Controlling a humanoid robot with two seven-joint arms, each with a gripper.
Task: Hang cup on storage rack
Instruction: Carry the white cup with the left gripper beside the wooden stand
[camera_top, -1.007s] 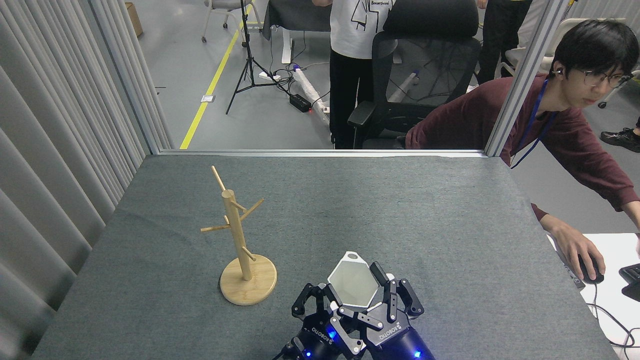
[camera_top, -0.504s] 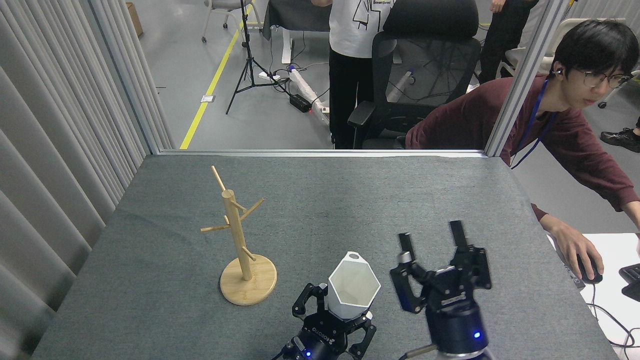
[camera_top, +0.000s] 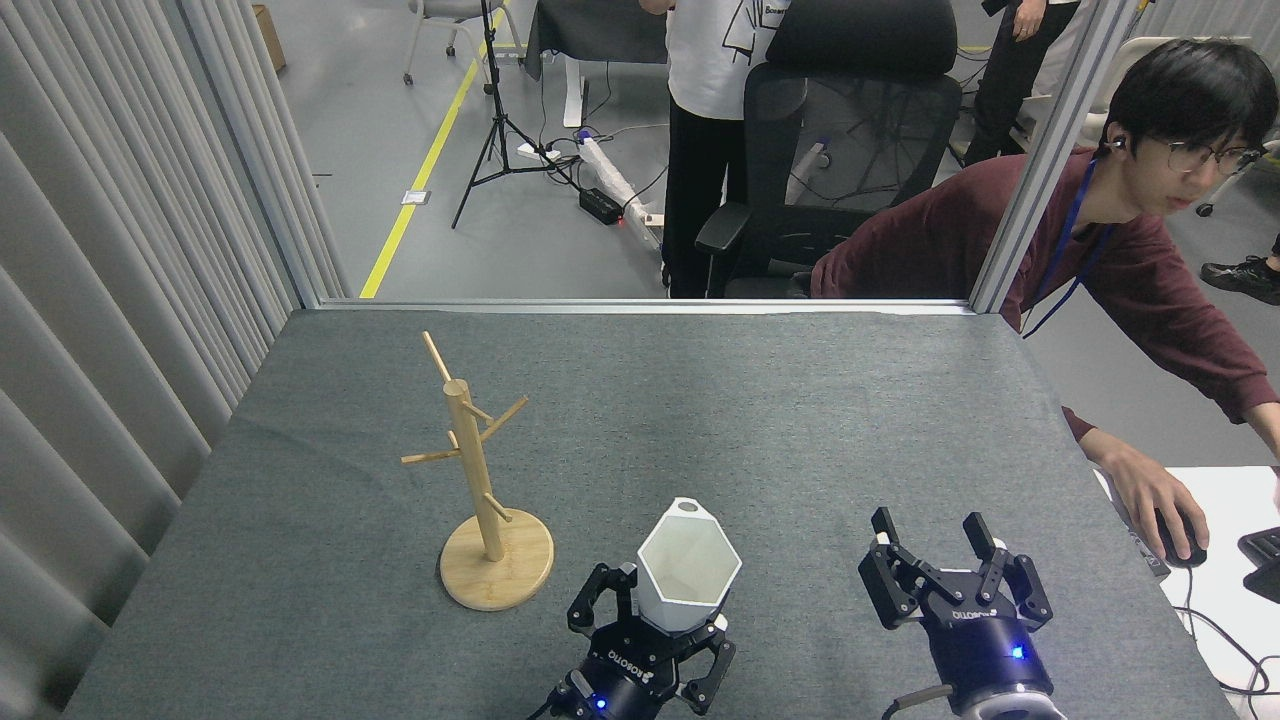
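- The grey ribbed curtain (camera_top: 110, 300) lines the table's left edge, well to the left of the storage rack.
- The table (camera_top: 700, 400) is covered in dark grey felt, and the storage rack stands on its near-left part.
- The storage rack (camera_top: 478, 480) is a light bamboo post, upright on a round disc base, with thin pegs angling up from it. All its pegs are bare.
- The left gripper (camera_top: 650, 625) is to the right of the rack's base and nearer the camera, apart from the base. Its dark fingers (camera_top: 592, 605) clasp the lower body of the cup from both sides.
- The cup (camera_top: 688, 565) is white and faceted, held mouth-up and tilted a little, so its hexagonal rim and pale inside show. Its small tab with the round hole points away from the camera. The cup is to the right of the rack, level with the base, and touches neither the post nor any peg.
- The right gripper (camera_top: 935, 535) is well to the right of the rack, beyond the cup and apart from it. Its two fingertips point level, away from the camera, and stand spread with bare felt between them; it holds nothing.
- A person in a maroon sleeve (camera_top: 1140, 290) leans in at the far right of the rack, beyond the table's right edge, with a hand (camera_top: 1150, 500) on a dark mouse on a white desk (camera_top: 1230, 560).
- A black office chair (camera_top: 840, 150) stands behind the table's far edge, to the right of the rack.
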